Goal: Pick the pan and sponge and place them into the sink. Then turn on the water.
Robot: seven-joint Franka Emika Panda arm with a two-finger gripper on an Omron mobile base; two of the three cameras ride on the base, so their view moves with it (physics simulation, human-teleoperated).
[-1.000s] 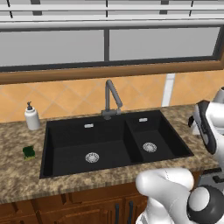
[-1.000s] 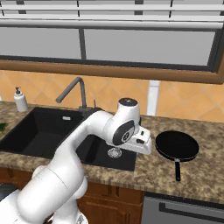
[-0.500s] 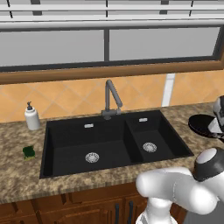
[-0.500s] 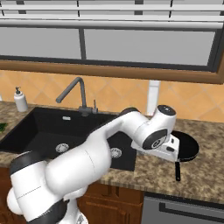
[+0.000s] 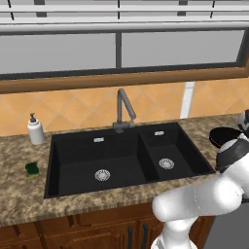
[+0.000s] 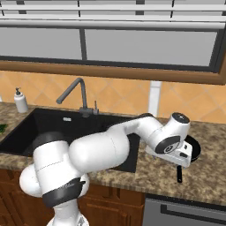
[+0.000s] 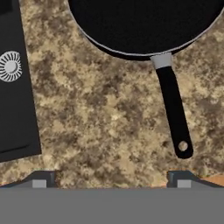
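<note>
Starting at the far left of the speckled brown granite counter [image 5: 19, 204], the small green-and-yellow sponge block [image 5: 32, 168] lies near the counter's front, with the white soap pump bottle [image 5: 35, 130] farther back against the tiled wall. To their right sits the matte black double-basin sink [image 5: 78, 146], its wider basin on the left, the grey angular tap [image 5: 122, 109] standing dry behind the divider.

Right of the sink, on bare counter, rests the shallow round black pan [image 7: 144, 22]. In the hand view the two-finger gripper [image 7: 111, 181] hangs above the counter with its tips spread wide and nothing between them. The pan's thin straight dark handle [image 7: 175, 113] runs from the bowl back toward the robot's near side, ending just ahead of the right fingertip. The bowl lies beyond the tips. The likely grasp point, the handle, sits off-centre to the right, so a small sideways shift and a descent seem needed. Nothing stands between gripper and handle.
</note>
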